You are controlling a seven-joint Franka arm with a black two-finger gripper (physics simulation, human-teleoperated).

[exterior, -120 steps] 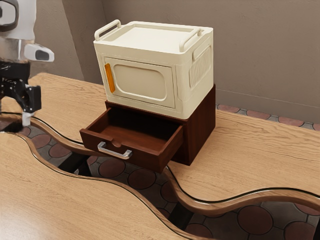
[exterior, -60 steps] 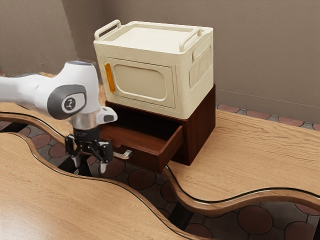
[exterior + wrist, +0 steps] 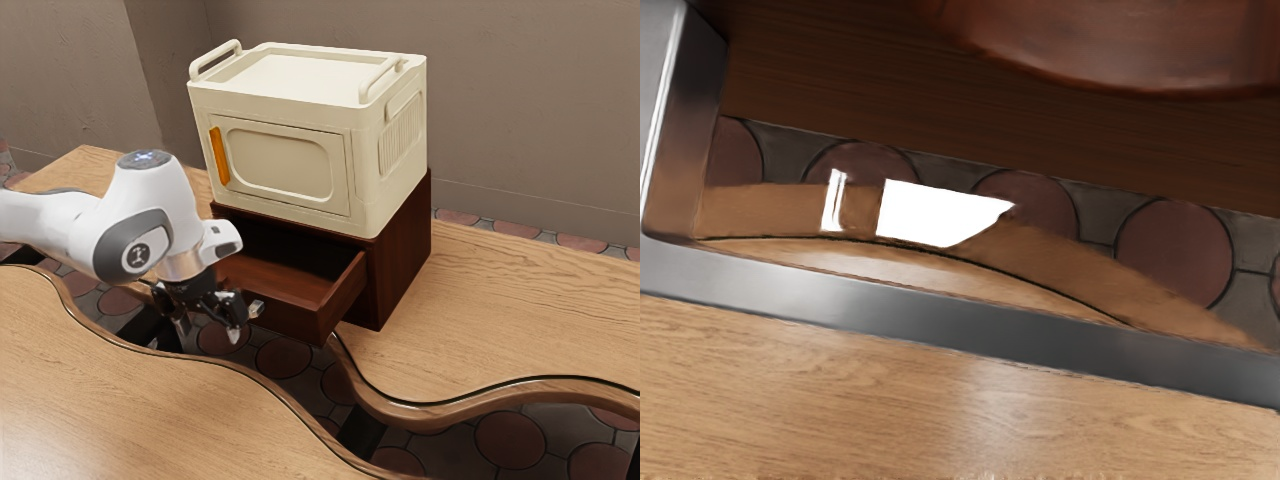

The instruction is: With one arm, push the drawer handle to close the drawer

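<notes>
Dark red-brown wood: drawer (image 3: 290, 318) pulled out of its cabinet (image 3: 403, 262), interior partly in view. Silver handle (image 3: 257, 309) on the drawer front, one end visible past the hand (image 3: 209, 334) in the exterior view. Hand wide, fingers apart, pointing down, held before the drawer front toward the exterior view's left. Contact with the handle: cannot tell. Wrist view: metal bar crosses at a slant, one leg running toward the drawer front; round reddish floor tiles (image 3: 1175, 252) and a curved wooden edge seen through the gap between.

Cream box (image 3: 285, 165) sits on the cabinet, rails on top, orange strip (image 3: 219, 156) on its front. Cabinet stands on a pale wooden counter (image 3: 510, 300); drawer juts over its wavy edge.
</notes>
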